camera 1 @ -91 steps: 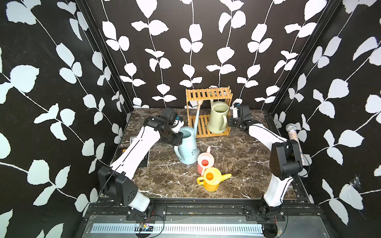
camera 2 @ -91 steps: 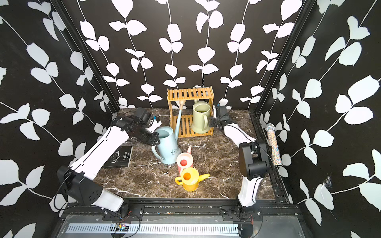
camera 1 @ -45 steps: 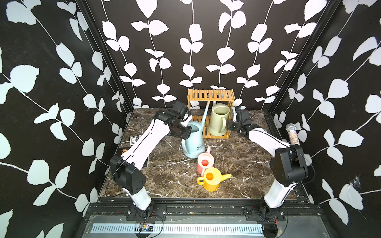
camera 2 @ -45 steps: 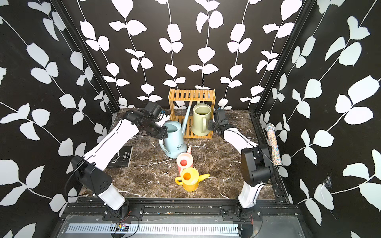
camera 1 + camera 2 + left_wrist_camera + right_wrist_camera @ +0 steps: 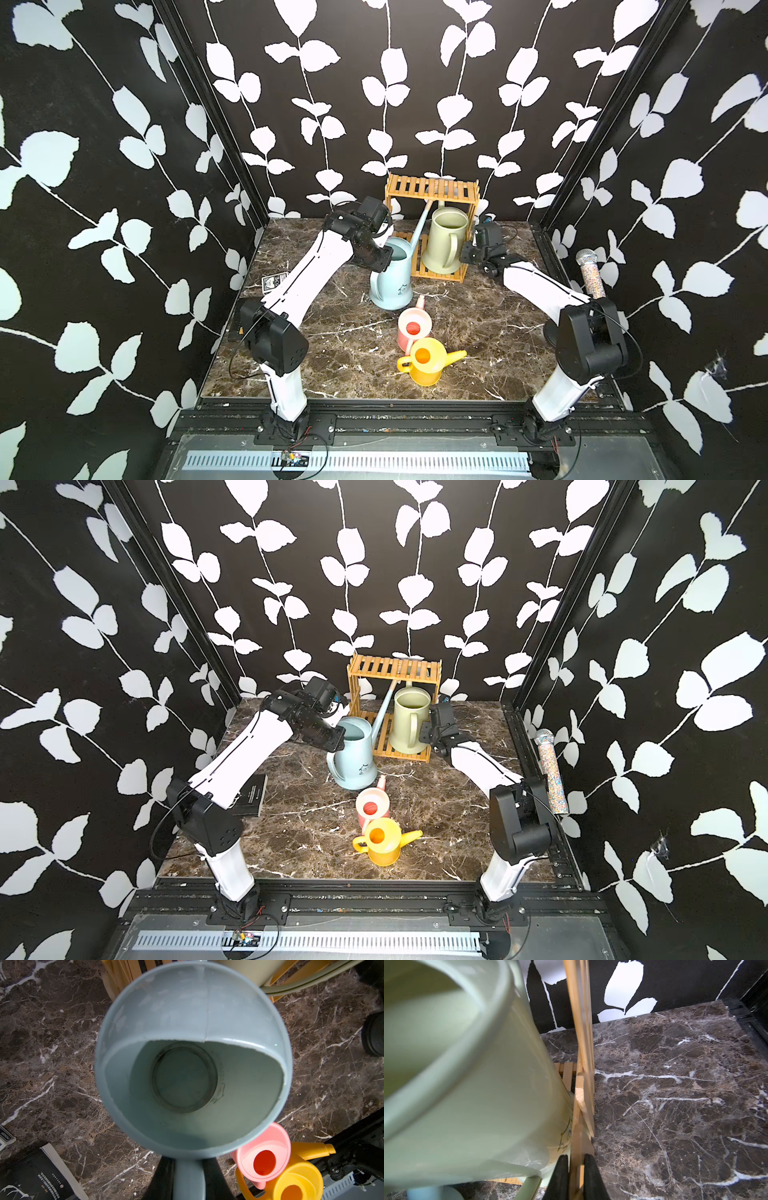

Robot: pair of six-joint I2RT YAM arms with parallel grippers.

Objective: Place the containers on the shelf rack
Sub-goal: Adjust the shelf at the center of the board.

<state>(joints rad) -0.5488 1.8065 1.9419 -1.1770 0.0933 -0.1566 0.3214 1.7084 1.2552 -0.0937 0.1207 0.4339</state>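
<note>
keeping the left pincer [image 5: 188, 1178] clamped shut on the handle of the pale blue can [image 5: 392, 274], and bringing it, over the last second, from mid-tabletop [image 5: 353, 365] toward 12 o'clock, just beside the front of the shelf rack [image 5: 432, 189], spout now poking between the tiers. pinching the rack's side rail in the closed right pincer [image 5: 576, 1176], likely steadying it. housing the sage green can [image 5: 444, 241] on the lower tier already; nearing a second placement, leaving the pink can [image 5: 413, 328] and yellow can [image 5: 426, 361] toward 6 o'clock.

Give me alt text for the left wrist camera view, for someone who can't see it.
Looking straight down into the empty pale blue watering can, whose handle the left tool grips. The pink can and yellow can stand beside it on the marble table, a black book nearby.
</note>
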